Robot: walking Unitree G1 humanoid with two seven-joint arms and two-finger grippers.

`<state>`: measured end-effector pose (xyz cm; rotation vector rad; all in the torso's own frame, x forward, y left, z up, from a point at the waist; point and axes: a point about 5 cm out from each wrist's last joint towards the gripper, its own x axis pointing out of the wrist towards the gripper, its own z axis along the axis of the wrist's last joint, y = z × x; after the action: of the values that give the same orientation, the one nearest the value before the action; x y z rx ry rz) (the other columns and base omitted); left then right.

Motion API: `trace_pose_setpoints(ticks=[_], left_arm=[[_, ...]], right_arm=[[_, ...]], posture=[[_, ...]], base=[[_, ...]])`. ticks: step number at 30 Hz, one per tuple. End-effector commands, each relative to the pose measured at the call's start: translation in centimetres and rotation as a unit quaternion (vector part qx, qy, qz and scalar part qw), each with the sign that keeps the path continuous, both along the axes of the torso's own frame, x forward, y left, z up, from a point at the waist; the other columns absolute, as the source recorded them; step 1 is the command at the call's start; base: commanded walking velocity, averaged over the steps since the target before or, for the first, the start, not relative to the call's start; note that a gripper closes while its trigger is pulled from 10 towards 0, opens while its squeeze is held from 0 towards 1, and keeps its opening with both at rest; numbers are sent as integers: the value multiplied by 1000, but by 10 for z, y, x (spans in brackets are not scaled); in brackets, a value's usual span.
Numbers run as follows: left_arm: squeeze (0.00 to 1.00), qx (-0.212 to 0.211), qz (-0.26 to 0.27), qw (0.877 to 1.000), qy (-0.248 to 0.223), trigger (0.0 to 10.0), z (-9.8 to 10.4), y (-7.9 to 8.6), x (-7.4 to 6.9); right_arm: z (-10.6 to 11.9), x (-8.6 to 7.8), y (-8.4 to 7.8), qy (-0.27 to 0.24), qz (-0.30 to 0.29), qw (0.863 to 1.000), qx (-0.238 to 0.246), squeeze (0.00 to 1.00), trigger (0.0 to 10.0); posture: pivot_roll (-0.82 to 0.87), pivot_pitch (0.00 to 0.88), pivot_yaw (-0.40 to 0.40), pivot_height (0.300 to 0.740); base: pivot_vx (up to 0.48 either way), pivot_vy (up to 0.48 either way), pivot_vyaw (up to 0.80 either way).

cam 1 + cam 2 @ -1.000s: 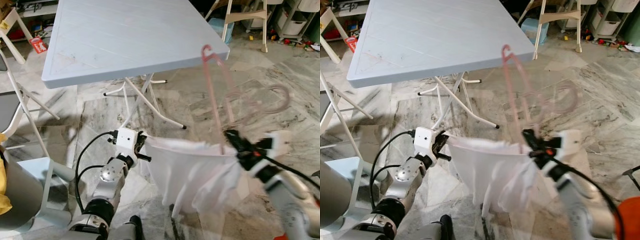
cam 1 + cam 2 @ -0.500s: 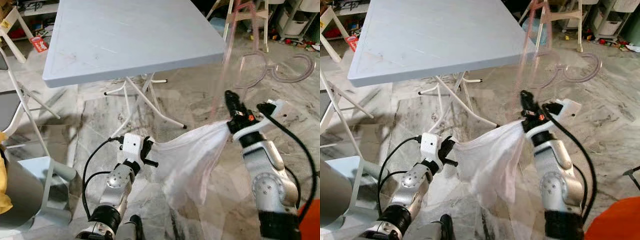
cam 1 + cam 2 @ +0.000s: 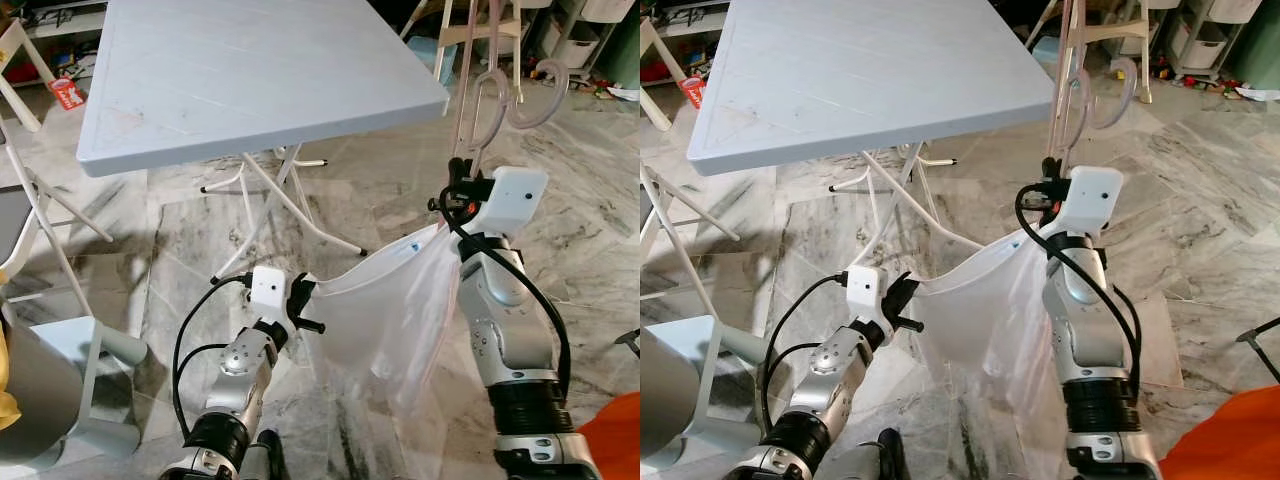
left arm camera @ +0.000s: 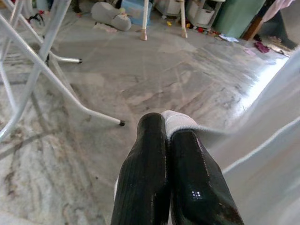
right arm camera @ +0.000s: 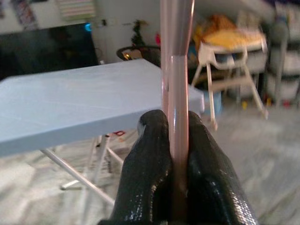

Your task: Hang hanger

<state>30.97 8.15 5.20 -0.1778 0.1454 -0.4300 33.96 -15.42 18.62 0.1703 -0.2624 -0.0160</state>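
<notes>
Right tool (image 5: 174,136) pinches pink hanger (image 3: 492,95) held upright; left tool (image 4: 173,136) pinches corner of white cloth (image 3: 385,300) draped between them, near blue table (image 3: 250,70).

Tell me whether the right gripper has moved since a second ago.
Yes. The right gripper, clamped on the pink hanger, has risen from below the blue table's near corner to beside it.

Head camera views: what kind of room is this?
Likely a lived-in home room: marble-tiled floor, a light blue folding table, a child's high chair, and toys on the floor.
</notes>
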Motion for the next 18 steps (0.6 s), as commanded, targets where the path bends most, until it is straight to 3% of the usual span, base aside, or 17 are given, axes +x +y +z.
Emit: trace_pose_setpoints(ticks=[1, 3, 4, 5, 8, 10, 11, 13, 16, 18], left_arm=[[0, -1, -4, 1000, 4, 0, -2, 0, -2], [0, -2, -7, 1000, 12, 0, -5, 0, -5], [0, -2, -7, 1000, 12, 0, -5, 0, -5], [0, -3, -13, 1000, 22, 0, -7, -2, -7], [0, 3, -37, 998, 41, 0, -13, -8, -12], [0, 10, -39, 998, 43, 0, -15, -8, -12], [0, 18, -41, 998, 44, 0, -15, -9, -12], [0, 24, -37, 998, 42, 0, -15, -8, -12], [0, 31, -18, 999, 36, 0, -13, -5, -9], [0, 31, -8, 999, 36, 0, -12, -1, -7]], right_arm=[[6, 2, -4, -10, -9, 1000, 24, 0, 10000], [2, 3, -9, 2, -25, 997, 79, 0, 10000], [2, 3, -9, 2, -25, 997, 79, 0, 10000], [1, 4, -11, 2, -37, 997, 67, 0, 10000], [0, 8, 8, 9, -1, 994, -105, 0, 10000], [-6, 10, 9, 30, -1, 995, -100, 0, 10000], [-21, 11, 18, 70, 41, 989, -121, 0, 10000], [-31, 10, 23, 89, 68, 984, -141, 0, 10000], [-38, 6, 24, 88, 90, 982, -139, 0, 10000], [-33, 4, 22, 57, 84, 986, -129, 0, 10000]], posture=[[-40, 144, -6, 740], [-41, 147, -4, 740], [-41, 147, -4, 740], [-43, 148, -5, 740], [-45, 149, -3, 740], [-50, 149, -3, 740], [-49, 149, -3, 740], [-51, 149, -2, 740], [-49, 151, -4, 740], [-52, 151, -5, 740]], base=[[0, 0, 0], [0, 0, 0], [0, 0, 0], [0, 0, 0], [0, 0, 0], [0, 0, 0], [0, 0, 0], [0, 0, 0], [0, 0, 0], [0, 0, 0]])
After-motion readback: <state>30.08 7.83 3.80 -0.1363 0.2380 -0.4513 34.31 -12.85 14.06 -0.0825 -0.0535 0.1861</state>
